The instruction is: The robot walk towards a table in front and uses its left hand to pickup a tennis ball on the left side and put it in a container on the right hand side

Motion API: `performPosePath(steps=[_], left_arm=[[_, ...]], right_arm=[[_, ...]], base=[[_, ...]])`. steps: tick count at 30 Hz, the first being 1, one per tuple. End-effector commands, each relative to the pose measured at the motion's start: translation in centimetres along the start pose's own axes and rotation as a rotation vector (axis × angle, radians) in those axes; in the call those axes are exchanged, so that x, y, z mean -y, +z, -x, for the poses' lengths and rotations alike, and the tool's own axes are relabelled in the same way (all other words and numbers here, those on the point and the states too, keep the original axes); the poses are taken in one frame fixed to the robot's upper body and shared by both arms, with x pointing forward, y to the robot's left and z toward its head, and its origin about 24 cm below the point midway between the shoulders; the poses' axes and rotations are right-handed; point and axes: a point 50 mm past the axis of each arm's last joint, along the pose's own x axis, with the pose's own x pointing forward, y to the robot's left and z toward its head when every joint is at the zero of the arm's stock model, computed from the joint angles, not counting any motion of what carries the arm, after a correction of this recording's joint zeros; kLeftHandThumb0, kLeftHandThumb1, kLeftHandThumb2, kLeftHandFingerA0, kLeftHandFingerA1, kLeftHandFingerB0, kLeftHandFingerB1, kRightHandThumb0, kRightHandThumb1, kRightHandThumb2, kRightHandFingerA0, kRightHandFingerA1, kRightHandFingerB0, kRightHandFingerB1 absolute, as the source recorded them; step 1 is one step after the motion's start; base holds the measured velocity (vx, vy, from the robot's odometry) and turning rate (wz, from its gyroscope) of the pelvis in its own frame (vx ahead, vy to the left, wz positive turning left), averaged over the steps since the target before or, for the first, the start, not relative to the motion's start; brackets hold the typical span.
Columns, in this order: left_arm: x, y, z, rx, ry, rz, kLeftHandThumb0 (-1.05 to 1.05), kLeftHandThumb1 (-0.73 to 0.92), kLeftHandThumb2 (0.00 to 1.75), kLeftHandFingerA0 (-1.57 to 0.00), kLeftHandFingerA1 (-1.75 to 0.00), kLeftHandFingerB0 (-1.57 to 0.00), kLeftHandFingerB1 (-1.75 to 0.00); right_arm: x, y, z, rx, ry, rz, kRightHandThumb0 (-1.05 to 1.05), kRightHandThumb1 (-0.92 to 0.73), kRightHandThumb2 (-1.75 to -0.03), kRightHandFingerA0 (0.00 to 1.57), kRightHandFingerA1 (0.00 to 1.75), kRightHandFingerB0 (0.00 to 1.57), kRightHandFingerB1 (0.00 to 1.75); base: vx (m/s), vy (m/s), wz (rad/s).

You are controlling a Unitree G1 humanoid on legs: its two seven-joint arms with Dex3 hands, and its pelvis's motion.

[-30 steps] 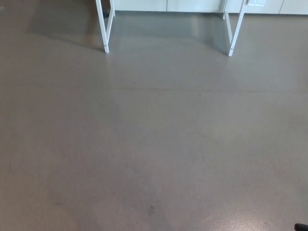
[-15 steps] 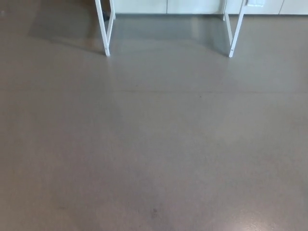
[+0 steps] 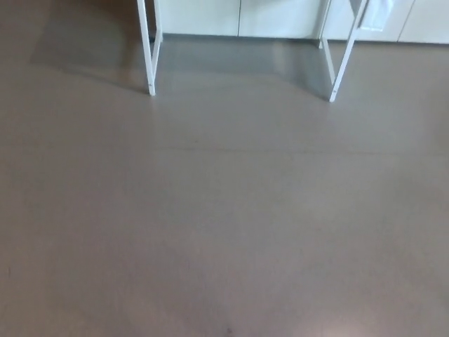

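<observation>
Neither hand shows in the head view, so open or closed cannot be told. Bare grey floor point(image 3: 224, 225) fills the frame. White table legs point(image 3: 149, 77) stand at the far edge, before white cabinets point(image 3: 203, 14).

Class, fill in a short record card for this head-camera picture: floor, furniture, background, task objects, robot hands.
Floor: grey-brown floor, smooth, fills most of the view
Furniture: white left table leg and right table leg at the top; tabletop out of frame
Background: white cabinet fronts behind the legs
Tennis ball: not in view
Container: not in view
Hands: neither in view
</observation>
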Motion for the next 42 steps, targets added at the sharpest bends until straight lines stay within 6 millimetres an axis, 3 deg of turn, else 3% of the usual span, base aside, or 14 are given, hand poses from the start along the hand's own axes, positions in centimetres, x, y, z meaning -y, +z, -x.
performPosePath(steps=[1,20,31,32,39,40,42], left_arm=[[-0.12,-0.03,0.03,0.007,0.001,0.011,0.15,0.7,0.63,-0.26,-0.39,-0.19,-0.33],[0.02,0.17,0.28,0.02,-0.009,-0.025,0.16,0.74,0.65,-0.26,-0.4,-0.19,-0.34],[-0.09,-0.04,0.2,0.009,0.007,-0.003,0.18,0.71,0.64,-0.29,-0.41,-0.22,-0.34],[-0.11,-0.09,0.21,0.009,0.01,-0.011,0.12,0.51,0.92,-0.21,-0.52,-0.14,-0.48],[-0.05,-0.08,0.23,0.003,0.032,-0.038,0.11,0.5,0.91,-0.23,-0.52,-0.16,-0.48],[-0.04,-0.11,0.23,0.005,0.027,-0.029,0.18,0.7,0.64,-0.3,-0.41,-0.22,-0.35],[-0.01,-0.13,0.26,0.01,0.016,-0.027,0.17,0.7,0.64,-0.3,-0.41,-0.21,-0.34]], right_arm=[[0.68,0.59,0.0,0.027,-0.022,0.043,-0.19,-0.48,-0.54,0.69,0.49,0.49,0.41],[0.53,0.67,-0.11,0.028,-0.015,0.052,-0.19,-0.48,-0.54,0.68,0.49,0.49,0.42],[0.47,0.56,-0.05,0.022,-0.011,0.088,-0.19,-0.5,-0.54,0.7,0.48,0.51,0.42],[0.48,0.53,-0.05,0.022,-0.012,0.096,-0.19,-0.5,-0.54,0.7,0.48,0.51,0.42],[0.49,0.39,-0.06,0.015,-0.012,0.119,-0.29,-0.43,-0.63,0.7,0.54,0.5,0.47],[0.49,0.38,-0.04,0.018,-0.011,0.12,-0.28,-0.43,-0.62,0.71,0.54,0.51,0.48],[0.54,0.34,-0.08,0.021,-0.011,0.134,-0.29,-0.43,-0.63,0.7,0.54,0.51,0.48]], base=[[0.21,0.092,0.07],[0.27,-0.126,0.16],[0.36,0.207,-0.21],[0.33,0.138,0.01],[0.32,0.016,0.11],[0.37,-0.1,0.11],[0.44,-0.179,0.16]])
